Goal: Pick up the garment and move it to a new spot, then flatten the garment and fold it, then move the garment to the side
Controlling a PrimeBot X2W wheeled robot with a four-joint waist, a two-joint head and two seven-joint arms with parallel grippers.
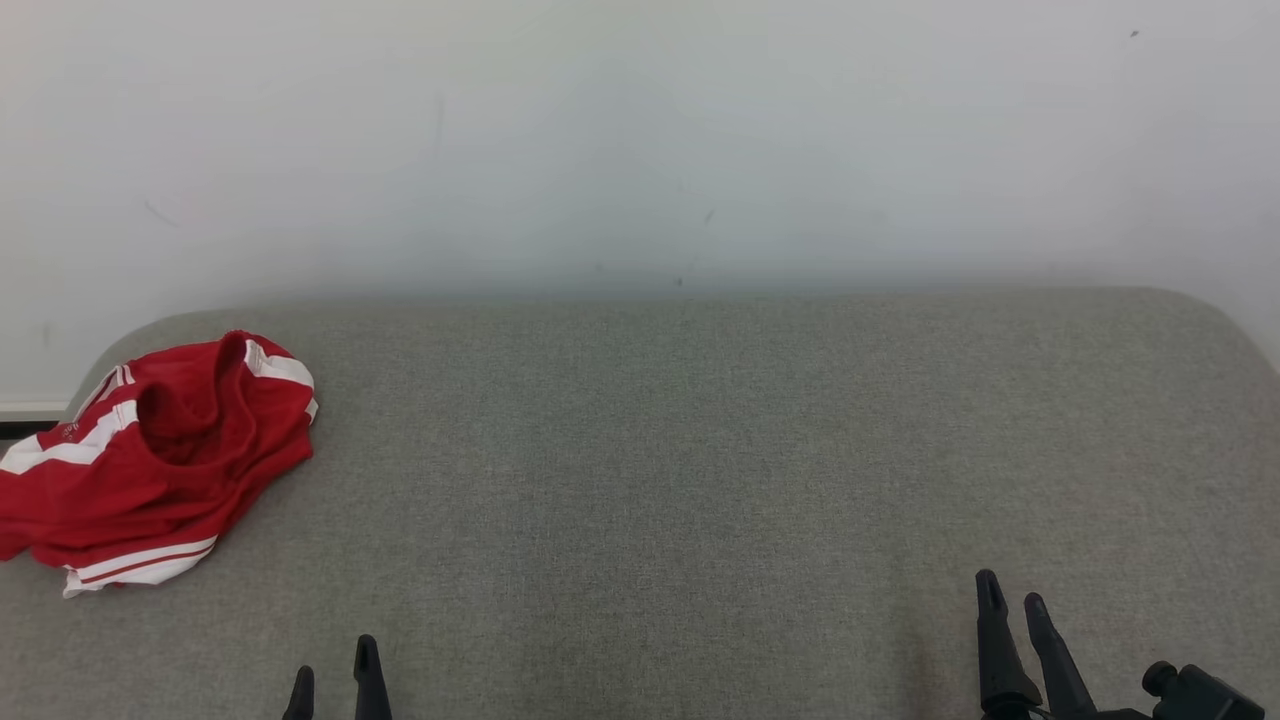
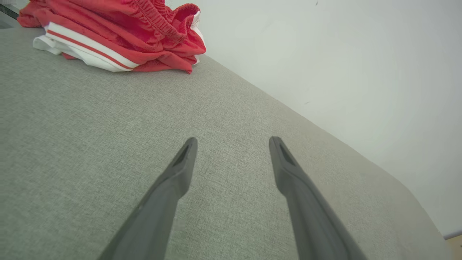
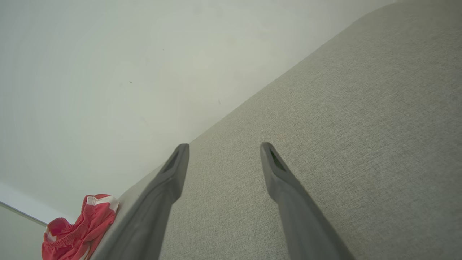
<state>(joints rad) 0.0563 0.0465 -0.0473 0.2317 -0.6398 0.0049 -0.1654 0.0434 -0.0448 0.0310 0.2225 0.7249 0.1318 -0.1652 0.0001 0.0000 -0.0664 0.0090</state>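
garment (image 1: 150, 465) lies crumpled, well apart from both grippers' fingers (image 1: 368, 672).

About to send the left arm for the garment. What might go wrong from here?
1. The red garment lies bunched at the far-left rounded corner of the grey surface; a nudge from the open left gripper might push it off the edge.
2. Its layers are crumpled, so a pinch may catch several folds and lift it as a wad.
3. The right gripper, also open, is far across the surface, so two-handed flattening likely needs a long reach.
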